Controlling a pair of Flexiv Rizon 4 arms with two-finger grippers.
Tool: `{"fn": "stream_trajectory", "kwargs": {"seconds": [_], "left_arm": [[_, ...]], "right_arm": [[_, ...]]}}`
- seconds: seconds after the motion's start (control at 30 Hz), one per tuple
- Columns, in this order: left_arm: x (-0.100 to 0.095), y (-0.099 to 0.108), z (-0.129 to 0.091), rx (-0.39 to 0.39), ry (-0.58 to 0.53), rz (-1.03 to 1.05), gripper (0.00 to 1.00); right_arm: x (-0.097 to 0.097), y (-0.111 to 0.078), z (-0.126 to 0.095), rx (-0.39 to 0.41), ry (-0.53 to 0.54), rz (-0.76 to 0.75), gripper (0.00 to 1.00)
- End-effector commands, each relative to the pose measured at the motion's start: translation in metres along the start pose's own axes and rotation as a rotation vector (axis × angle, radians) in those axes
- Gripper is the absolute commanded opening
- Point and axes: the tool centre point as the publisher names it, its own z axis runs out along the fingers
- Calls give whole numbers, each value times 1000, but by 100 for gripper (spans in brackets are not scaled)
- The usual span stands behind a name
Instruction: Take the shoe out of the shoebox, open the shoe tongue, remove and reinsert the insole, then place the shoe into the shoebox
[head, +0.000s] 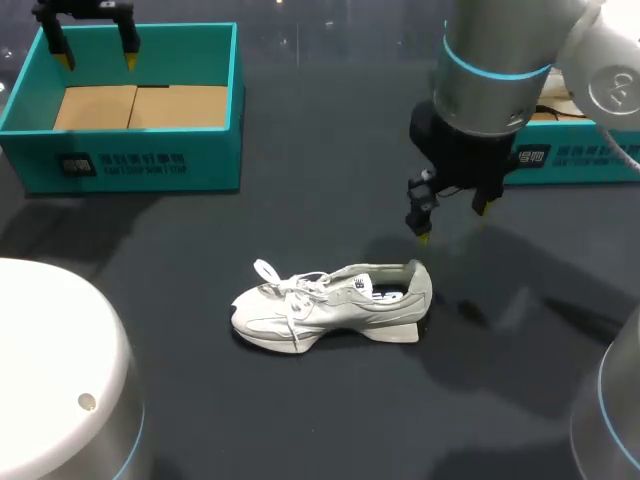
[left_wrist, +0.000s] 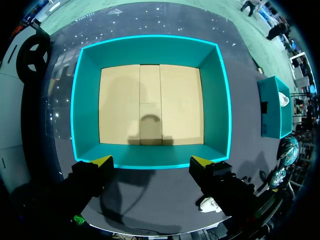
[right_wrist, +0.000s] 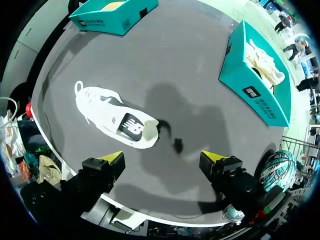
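Fingers of the right gripper stand wide apart with nothing between them, and the head view shows this gripper hanging above the table, clear of everything. Just ahead of it, off toward one finger, the white shoe sits upright on its sole on the dark surface, heel end nearest the gripper and toe and loose laces pointing away; from above, the shoe lies just beside and below the fingertips, not touching them. Farther out on the gripper's other side stands a second teal box with pale contents. Well apart from all this, the left gripper is likewise spread and holds nothing, hovering over one wall of the teal shoebox, whose cardboard floor lies straight ahead of its fingers.
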Motion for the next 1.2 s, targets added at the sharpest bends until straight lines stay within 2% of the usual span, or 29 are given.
{"fn": "stream_trajectory", "kwargs": {"seconds": [0.03,0.27,0.4,0.43,0.9,0.93,1.07,1.2], "left_arm": [[0,0,0,0,0,0,100],[0,0,0,0,0,0,100],[0,0,0,0,0,0,100],[0,0,0,0,0,0,100],[0,0,0,0,0,0,100],[0,0,0,0,0,0,100],[0,0,0,0,0,0,100],[0,0,0,0,0,0,100]], "right_arm": [[-17,-18,-11,-89,148,-120,100],[-34,-36,-20,-221,176,-244,100],[-43,-50,-23,-412,272,-348,100],[-44,-52,-22,-402,261,-385,100],[-44,-52,-22,-402,261,-385,100],[-45,-53,-21,-423,281,-425,100],[-46,-67,-19,-591,347,-564,100],[-53,-76,-9,-648,371,-635,100]]}}
